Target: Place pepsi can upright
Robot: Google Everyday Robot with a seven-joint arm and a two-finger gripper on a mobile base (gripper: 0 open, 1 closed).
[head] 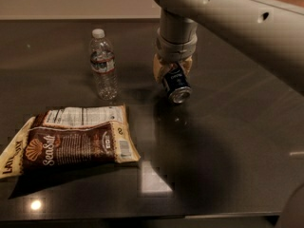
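The pepsi can point(175, 85) is dark blue with a silver end. It is tilted, with its silver end pointing down and toward me, just above the dark table point(228, 165). My gripper point(172, 70) comes down from the arm above and is shut on the can's upper part; its tan fingers point(157, 68) show on either side of the can. The can's logo is partly visible.
A clear plastic water bottle point(103, 64) stands upright left of the can. A brown and white chip bag point(71, 140) lies flat at the front left. My arm point(237, 18) crosses the top right. The table's front edge runs along the bottom.
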